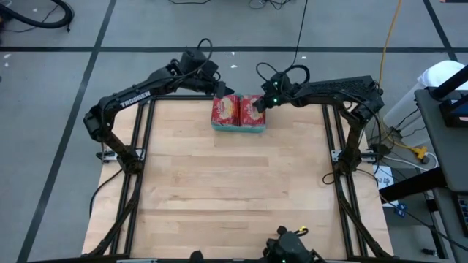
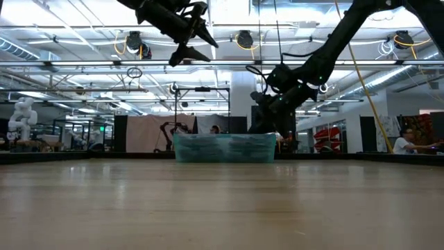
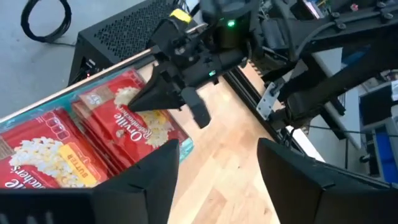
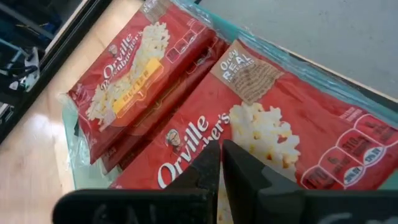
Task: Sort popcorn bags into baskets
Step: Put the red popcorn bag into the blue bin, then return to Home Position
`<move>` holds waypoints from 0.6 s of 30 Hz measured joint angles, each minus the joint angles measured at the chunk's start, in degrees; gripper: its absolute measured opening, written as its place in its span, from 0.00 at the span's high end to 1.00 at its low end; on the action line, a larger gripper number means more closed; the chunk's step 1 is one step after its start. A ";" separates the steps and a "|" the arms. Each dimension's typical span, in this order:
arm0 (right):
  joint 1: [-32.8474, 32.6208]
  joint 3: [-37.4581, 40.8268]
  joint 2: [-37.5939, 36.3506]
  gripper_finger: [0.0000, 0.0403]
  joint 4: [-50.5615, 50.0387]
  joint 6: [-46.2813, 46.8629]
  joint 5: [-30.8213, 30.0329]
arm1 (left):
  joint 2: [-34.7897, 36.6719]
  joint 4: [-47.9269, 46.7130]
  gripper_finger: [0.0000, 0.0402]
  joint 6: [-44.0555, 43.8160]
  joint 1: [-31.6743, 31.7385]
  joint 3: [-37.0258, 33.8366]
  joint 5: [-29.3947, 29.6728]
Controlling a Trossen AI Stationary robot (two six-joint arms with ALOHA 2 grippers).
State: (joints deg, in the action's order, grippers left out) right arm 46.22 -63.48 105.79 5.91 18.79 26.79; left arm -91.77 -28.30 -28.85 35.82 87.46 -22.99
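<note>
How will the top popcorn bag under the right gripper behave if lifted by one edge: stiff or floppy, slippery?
Probably floppy: the popcorn bag is a flat packet and looks slightly bowed over the stack in the teal tray. Its glossy wrap suggests it could slip in a pinch. The right gripper, fingers shut, sits right over it; likely light for its size.

Wooden table point(image 1: 234, 190); yellow cable point(image 1: 387, 36) on grey floor point(image 1: 58, 73)

arms: two, black, jointed, on black frame posts
marking: white "TROSSEN" lettering on the left arm point(image 1: 135, 98)
cables: black loops over both wrists
lights: green LED on the right arm point(image 1: 344, 88) near its wrist
gripper fingers point(image 3: 149, 177): dark, flat, tapered plates
</note>
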 joint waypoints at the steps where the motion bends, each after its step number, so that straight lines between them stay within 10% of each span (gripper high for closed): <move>1: -0.04 0.00 0.50 0.96 0.39 -0.45 -0.04 | 0.02 -0.01 0.47 0.24 -0.28 0.02 0.22; 18: 0.07 0.49 -2.50 0.96 5.51 0.10 0.86 | 2.46 -0.34 0.64 2.27 0.29 0.10 0.61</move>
State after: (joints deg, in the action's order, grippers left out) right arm 46.28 -63.00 103.29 11.42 18.90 27.65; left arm -89.30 -28.64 -26.57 36.11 87.56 -22.38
